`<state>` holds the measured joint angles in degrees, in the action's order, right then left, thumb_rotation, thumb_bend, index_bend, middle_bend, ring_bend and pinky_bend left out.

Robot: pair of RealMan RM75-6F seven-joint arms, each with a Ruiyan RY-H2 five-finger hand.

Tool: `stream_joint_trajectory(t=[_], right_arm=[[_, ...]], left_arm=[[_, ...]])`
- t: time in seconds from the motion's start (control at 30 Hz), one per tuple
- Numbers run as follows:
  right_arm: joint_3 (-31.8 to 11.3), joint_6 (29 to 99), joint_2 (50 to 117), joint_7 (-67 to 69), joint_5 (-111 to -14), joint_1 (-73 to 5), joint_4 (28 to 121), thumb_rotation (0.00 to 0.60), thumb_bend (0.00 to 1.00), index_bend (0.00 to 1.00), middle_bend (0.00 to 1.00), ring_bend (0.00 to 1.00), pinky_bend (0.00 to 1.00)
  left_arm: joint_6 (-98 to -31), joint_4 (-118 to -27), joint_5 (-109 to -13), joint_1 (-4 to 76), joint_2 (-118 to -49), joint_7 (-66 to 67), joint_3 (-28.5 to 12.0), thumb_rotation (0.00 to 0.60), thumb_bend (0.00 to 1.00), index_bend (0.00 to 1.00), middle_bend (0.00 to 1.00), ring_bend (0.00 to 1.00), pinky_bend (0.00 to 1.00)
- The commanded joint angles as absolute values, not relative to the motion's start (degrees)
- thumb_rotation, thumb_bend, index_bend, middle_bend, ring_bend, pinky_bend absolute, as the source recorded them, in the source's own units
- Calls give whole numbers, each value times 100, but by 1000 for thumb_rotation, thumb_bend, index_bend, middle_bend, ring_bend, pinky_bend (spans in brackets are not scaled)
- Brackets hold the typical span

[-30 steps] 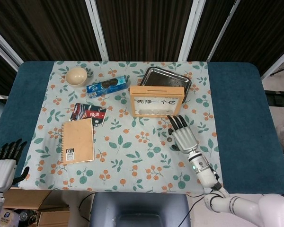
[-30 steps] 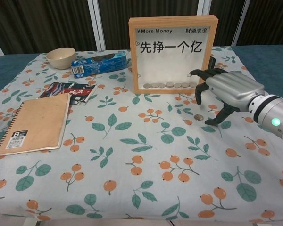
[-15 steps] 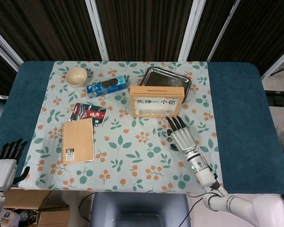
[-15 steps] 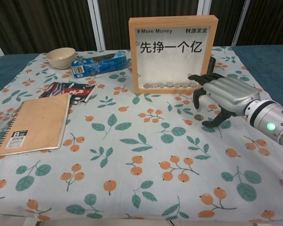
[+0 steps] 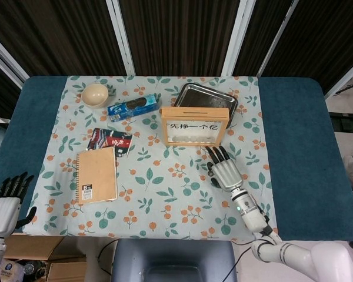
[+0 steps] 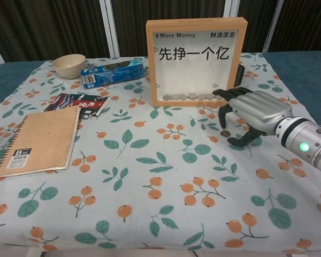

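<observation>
My right hand (image 6: 251, 112) hovers palm down over the flowered cloth, just right of the wooden coin frame (image 6: 196, 61). Its fingers are arched and spread, holding nothing. A small coin (image 6: 225, 133) lies on the cloth right under the fingertips, between them and the thumb; I cannot tell whether they touch it. In the head view the right hand (image 5: 225, 169) sits just below the frame (image 5: 195, 125). A row of coins (image 6: 190, 97) lines the frame's bottom. My left hand (image 5: 6, 202) hangs off the table's near left corner, fingers apart and empty.
A metal tray (image 5: 207, 97) lies behind the frame. A tan bowl (image 5: 95, 94) and a blue packet (image 5: 132, 108) sit at the back left. A dark snack packet (image 5: 110, 140) and a spiral notebook (image 5: 97, 174) lie on the left.
My right hand has dropped lower, bringing its fingertips down close over the coin. The left hand has not moved.
</observation>
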<state>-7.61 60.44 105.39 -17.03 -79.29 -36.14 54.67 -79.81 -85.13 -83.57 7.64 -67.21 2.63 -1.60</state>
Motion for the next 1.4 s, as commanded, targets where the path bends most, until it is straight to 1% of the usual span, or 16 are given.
stream_joint_trajectory(t=[0.03, 0.2, 0.4, 0.63, 1.0, 1.4], right_arm=[[-762, 6034, 10547, -1704, -7921, -3615, 5460, 600, 394, 600, 40, 0, 0], [-750, 6001, 10560, -1721, -7907, -3616, 5442, 600, 394, 597, 41, 0, 0], [-746, 5949, 10570, -1740, -7877, -3618, 5424, 600, 394, 569, 42, 0, 0], [-743, 5907, 10583, -1749, -7856, -3624, 5420, 600, 393, 571, 42, 0, 0], [-731, 5857, 10607, -1745, -7833, -3622, 5361, 600, 394, 590, 42, 0, 0], [-780, 5886, 10689, -1708, -7830, -3656, 5231, 600, 408, 652, 68, 0, 0]], left_arm=[[-7979, -8515, -8352, 759, -6705, 244, -156, 600, 370, 0, 0, 0, 0], [-7975, -8504, -8343, 760, -6710, 245, -160, 600, 370, 0, 0, 0, 0], [-7971, -8487, -8334, 754, -6716, 232, -154, 600, 370, 0, 0, 0, 0], [-7970, -8478, -8324, 753, -6714, 224, -159, 600, 370, 0, 0, 0, 0], [-7930, -8420, -8308, 757, -6746, 197, -148, 600, 371, 0, 0, 0, 0], [-7911, -8423, -8289, 768, -6750, 215, -158, 600, 370, 0, 0, 0, 0]])
